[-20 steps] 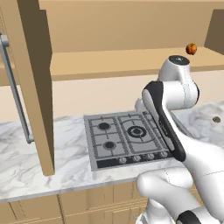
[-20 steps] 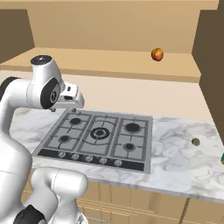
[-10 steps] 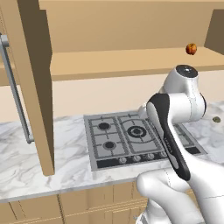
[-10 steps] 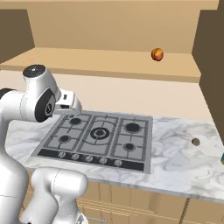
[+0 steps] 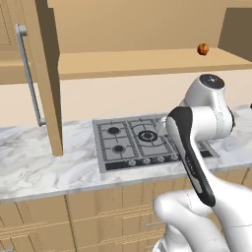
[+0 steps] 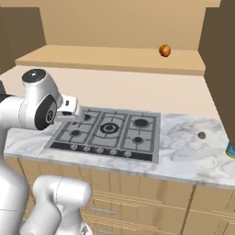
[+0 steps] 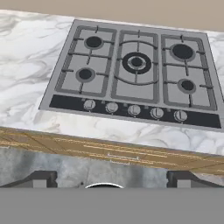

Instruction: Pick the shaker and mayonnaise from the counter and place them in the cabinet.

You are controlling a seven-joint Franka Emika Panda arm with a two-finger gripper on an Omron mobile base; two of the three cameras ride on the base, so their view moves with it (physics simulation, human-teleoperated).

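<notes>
A marble bench (image 6: 183, 151) with a grey gas hob (image 7: 135, 74) set into it runs beneath the light wood cabinet (image 5: 142, 61), where a small orange-red fruit (image 6: 165, 50) sits on the wide shelf. You see the fingers (image 7: 109, 177) spread wide and empty above the bench's front edge, looking down on the hob. At the bench's far right edge, a sliver of blue and teal (image 6: 231, 149) may be the mayonnaise; you cannot tell for sure.

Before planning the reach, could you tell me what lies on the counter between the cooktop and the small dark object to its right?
In the right base view, bare marble counter separates the cooktop from the small dark object.
</notes>
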